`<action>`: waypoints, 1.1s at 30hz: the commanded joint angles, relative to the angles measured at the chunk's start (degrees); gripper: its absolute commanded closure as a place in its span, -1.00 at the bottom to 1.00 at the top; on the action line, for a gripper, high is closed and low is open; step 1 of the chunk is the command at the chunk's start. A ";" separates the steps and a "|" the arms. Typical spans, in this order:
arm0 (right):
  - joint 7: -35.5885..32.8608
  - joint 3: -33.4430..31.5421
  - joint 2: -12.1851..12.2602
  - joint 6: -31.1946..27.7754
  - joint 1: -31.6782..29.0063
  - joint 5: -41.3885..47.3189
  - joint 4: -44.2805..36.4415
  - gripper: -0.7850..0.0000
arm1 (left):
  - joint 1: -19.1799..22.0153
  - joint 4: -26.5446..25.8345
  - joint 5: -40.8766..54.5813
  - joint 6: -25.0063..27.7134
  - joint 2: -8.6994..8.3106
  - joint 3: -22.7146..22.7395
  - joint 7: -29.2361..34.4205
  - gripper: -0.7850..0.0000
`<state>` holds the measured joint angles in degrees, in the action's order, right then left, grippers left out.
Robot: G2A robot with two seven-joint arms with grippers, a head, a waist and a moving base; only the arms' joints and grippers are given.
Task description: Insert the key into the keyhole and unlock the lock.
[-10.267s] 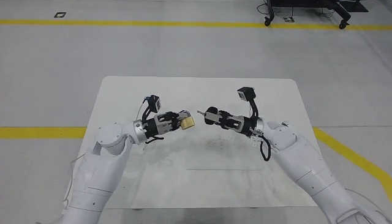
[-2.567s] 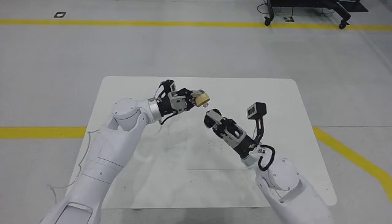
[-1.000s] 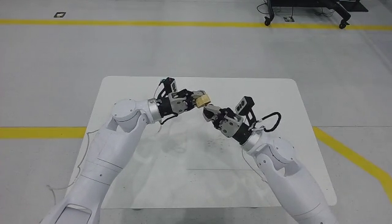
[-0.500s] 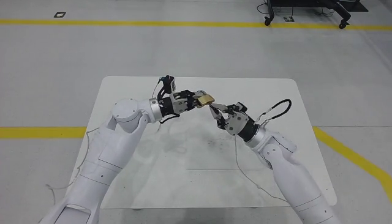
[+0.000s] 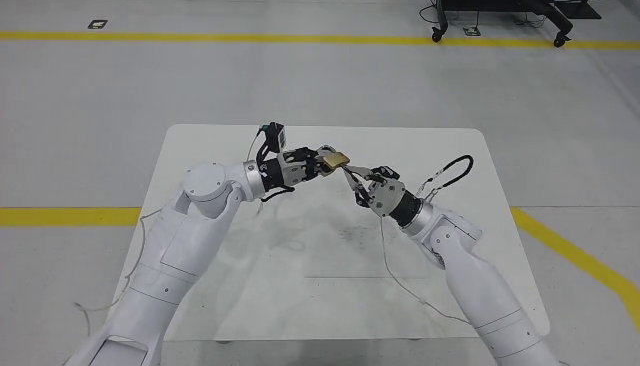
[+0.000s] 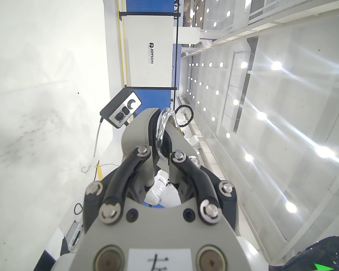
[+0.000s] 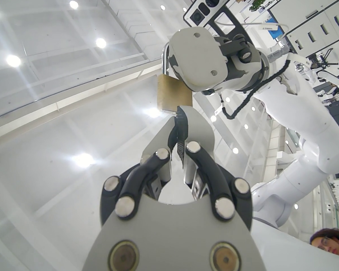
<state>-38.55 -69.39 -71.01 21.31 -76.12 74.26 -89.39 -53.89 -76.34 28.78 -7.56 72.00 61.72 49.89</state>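
Observation:
A brass padlock hangs above the middle of the white table, and my left gripper is shut on its steel shackle. My right gripper comes at it from the opposite side, shut on the key. The key lies mostly hidden between its fingers. In the right wrist view the right gripper sits against the bottom face of the padlock's body, while a left finger covers the upper part of the padlock. I cannot tell whether the key's blade is inside the keyhole.
Both arms are held up over the table's centre. A thin cable trails from the right arm down across the tabletop. The left arm's wrist camera sits close beside the left gripper.
The right gripper has swung in from the lower right and closed the gap to the padlock's bottom face. The left gripper has tilted the padlock slightly toward it.

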 commanded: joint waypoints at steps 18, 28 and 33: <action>-5.87 -5.33 2.12 -11.92 -5.34 -23.37 -6.15 -1.00 | -0.68 -0.77 0.76 0.59 -0.15 0.78 -0.49 1.00; -2.61 -23.41 4.85 -19.83 -18.61 -37.10 -17.16 -1.00 | 0.17 -2.08 -6.69 -0.03 -0.32 -1.63 -0.75 1.00; -1.87 -26.56 5.03 -20.40 -20.68 -36.37 -18.24 -1.00 | 0.93 -3.31 -13.90 -1.47 -0.46 -4.71 1.17 1.00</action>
<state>-40.38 -96.22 -65.97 0.88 -96.95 37.93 -107.70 -53.24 -79.41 17.38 -8.64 71.56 57.86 50.37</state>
